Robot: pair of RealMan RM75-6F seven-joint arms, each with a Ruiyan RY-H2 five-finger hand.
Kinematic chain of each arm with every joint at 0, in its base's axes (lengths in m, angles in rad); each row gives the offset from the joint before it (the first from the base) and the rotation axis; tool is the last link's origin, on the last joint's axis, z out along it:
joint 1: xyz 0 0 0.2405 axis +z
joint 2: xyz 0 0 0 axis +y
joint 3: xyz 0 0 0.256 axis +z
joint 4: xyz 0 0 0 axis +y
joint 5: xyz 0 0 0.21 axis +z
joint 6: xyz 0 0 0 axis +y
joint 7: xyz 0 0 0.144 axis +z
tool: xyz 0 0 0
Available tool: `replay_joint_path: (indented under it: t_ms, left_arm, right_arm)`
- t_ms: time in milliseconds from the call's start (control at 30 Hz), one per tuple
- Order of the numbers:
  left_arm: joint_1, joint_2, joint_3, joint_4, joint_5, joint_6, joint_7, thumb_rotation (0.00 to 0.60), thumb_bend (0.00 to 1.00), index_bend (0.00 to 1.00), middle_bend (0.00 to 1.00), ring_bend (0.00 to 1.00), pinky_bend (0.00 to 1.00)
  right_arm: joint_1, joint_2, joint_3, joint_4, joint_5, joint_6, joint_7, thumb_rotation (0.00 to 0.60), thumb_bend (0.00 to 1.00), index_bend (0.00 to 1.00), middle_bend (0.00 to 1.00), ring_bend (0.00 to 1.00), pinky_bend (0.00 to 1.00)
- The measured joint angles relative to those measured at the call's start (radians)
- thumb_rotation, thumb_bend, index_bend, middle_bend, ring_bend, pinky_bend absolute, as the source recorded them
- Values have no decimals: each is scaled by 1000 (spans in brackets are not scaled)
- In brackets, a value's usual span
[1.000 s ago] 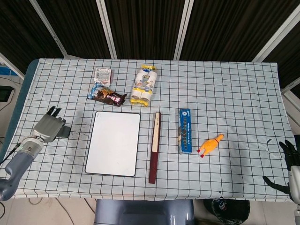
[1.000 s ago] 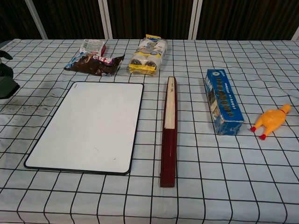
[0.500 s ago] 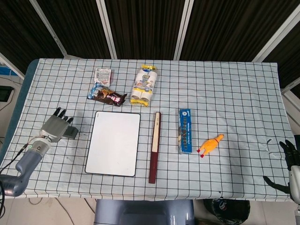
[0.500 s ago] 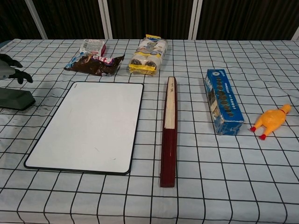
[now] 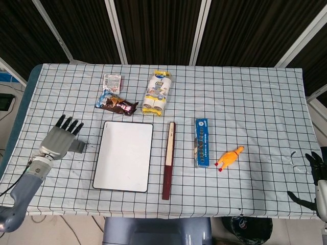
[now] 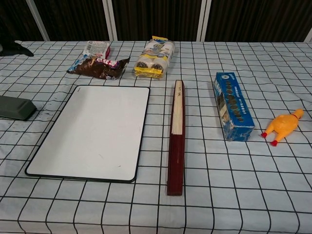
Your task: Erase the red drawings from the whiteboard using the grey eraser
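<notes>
Whiteboard and grey eraser on checked counter, hands clear

Whiteboard (image 6: 92, 130) lay flat, its surface white with no red visible; grey eraser (image 6: 15, 107) rested on the counter (image 6: 253, 195) just left of it, touched by nothing. Left hand (image 5: 60, 141) hovered above the eraser, fingers spread, empty. Right hand (image 5: 318, 176) hovered at the counter's far right edge, its fingers open.

Grey robot hand (image 5: 60, 140), black fingertips

head view overhead, chest view low, near
</notes>
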Motion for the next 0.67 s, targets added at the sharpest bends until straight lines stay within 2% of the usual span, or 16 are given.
replay_joint_path:
  t_ms: [133, 333, 500, 667]
  left_arm:
    - [68, 117, 9, -181, 133, 159, -27, 600, 136, 0, 20, 0, 0]
    - [218, 224, 65, -285, 337, 339, -103, 600, 130, 0, 16, 0, 0]
    - [325, 252, 115, -264, 472, 435, -200, 600, 127, 0, 14, 0, 0]
    - [389, 243, 138, -164, 541, 483, -300, 600, 126, 0, 9, 0, 0]
  right_arm:
    - [0, -1, 1, 1, -3, 5, -3, 600, 171, 11, 59, 142, 187]
    - [0, -5, 4, 5, -8, 14, -6, 600, 164, 10, 59, 139, 187]
    - [-1, -10, 8, 14, -18, 26, -4, 600, 145, 9, 58, 135, 187]
    - [-1, -13, 8, 24, -31, 34, -4, 600, 136, 9, 56, 135, 187]
